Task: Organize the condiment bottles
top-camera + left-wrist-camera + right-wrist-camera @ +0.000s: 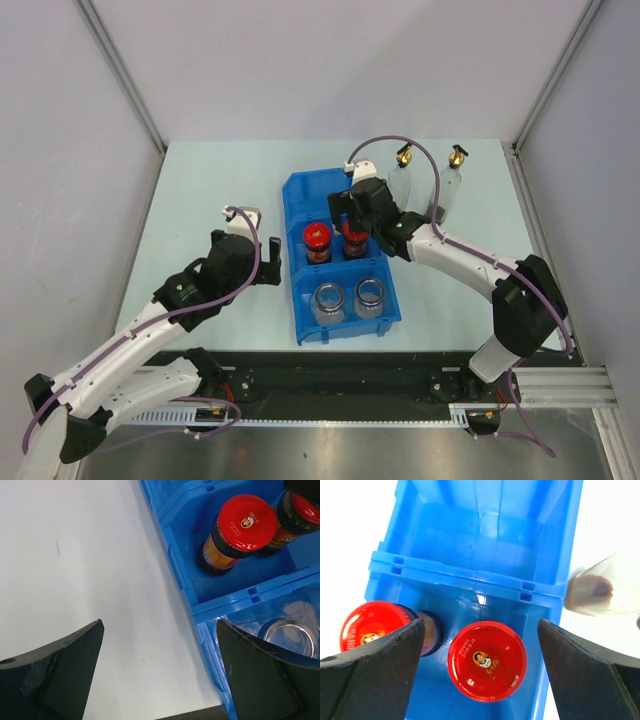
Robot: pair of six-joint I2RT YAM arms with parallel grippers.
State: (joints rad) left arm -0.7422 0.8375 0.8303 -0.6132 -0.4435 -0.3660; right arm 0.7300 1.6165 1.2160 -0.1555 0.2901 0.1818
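Right gripper [480, 645] spread wide over the middle compartment of the blue three-compartment bin [318, 200], one finger on either side of the right red-lidded jar [486, 661], gripping nothing. Main hazard: the finger on the 9 o'clock side, very close to the left red-lidded jar [370, 625]. Any sideways drift on the way out likely to nudge that jar over against its neighbour. Safer, by judgement, a straight lift before any swing.

Second hazard at 1 o'clock of the bin: the nearer tall clear bottle [402, 182] and the farther tall clear bottle [453, 186], both upright on the table [210, 190] outside the bin, gold spouts up. Right forearm just beside them, purple cable [430, 165] looping between the two. Tall and narrow, so probably quick to tip under a careless elbow sweep or a snagged cable.

Little risk at the 6 o'clock compartment: left silver-lidded jar [328, 300] and right silver-lidded jar [371, 294] side by side, apart from both arms. 12 o'clock compartment holding nothing; cannot tell whether tall enough for the bottles.

Left gripper [160, 655] likewise wide and holding nothing, hovering over bare table at 9 o'clock of the bin, near its wall but apart from it.

Surface: smooth, pale blue-green tabletop, matte, with a faint mark or two. Around it, plain grey-white panels [330, 60] on three sides, metal posts at the far corners. Black mounting rail [350, 385] along the 6 o'clock edge.
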